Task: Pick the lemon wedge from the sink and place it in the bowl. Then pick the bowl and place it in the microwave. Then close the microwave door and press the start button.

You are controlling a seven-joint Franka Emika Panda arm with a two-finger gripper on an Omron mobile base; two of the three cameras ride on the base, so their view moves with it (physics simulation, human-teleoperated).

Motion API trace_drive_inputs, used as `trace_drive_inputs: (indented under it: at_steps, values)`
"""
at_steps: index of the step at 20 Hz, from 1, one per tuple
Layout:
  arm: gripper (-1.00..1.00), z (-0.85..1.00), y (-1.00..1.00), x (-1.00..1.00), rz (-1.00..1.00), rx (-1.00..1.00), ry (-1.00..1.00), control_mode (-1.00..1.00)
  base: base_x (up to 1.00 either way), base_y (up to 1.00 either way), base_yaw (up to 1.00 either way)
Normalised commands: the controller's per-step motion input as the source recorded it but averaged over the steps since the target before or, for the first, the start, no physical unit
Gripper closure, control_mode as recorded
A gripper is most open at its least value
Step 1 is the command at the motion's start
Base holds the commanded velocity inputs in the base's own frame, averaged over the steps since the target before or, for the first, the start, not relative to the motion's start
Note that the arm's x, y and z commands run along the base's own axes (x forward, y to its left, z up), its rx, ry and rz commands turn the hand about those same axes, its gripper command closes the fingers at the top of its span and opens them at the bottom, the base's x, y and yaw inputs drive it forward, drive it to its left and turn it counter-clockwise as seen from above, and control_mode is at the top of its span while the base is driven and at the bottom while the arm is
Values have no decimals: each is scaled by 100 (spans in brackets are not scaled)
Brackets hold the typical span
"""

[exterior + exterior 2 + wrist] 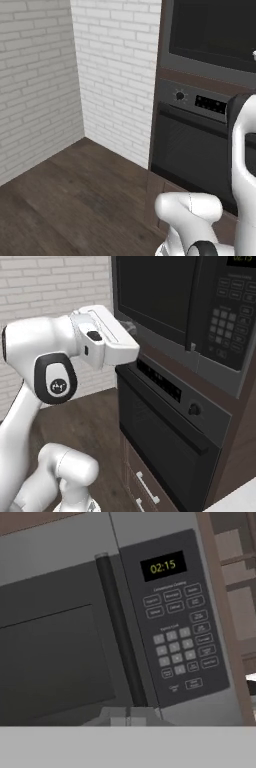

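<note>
A kitchen; built-in microwave (120,627) above oven (165,441); white brick wall (45,75); dark wood floor (75,200)

Glossy white rounded arm (30,406), black joint cap with small white logo, boxy white hand.

The microwave (125,627) carries a control panel (175,617) to the right of its closed microwave door (55,642). At the top of this panel, the display (163,566) reads "02:15" in yellow-green digits. The keypad button (194,683) legends are too blurred to read. The oven (170,446) display (159,379) below shows illegible marks.
</note>
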Motion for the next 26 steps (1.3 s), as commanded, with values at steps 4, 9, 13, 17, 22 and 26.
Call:
trace_drive_inputs:
  at_steps: [4,9,13,17,22,26]
  values:
    - [100,-16,-20,-39,-9,-7,-4,-100,0,0,0]
    - [100,-25,-13,-21,-10,-12,0,-100,0,0,0]
    - [100,-9,-6,-24,-12,-9,-1,-100,0,0,0]
    - [100,0,-13,-4,-10,-1,0,-100,0,0,0]
    - [100,-6,-8,1,-2,0,5,-100,0,0,0]
    - [100,-12,0,0,10,3,5,-100,0,0,0]
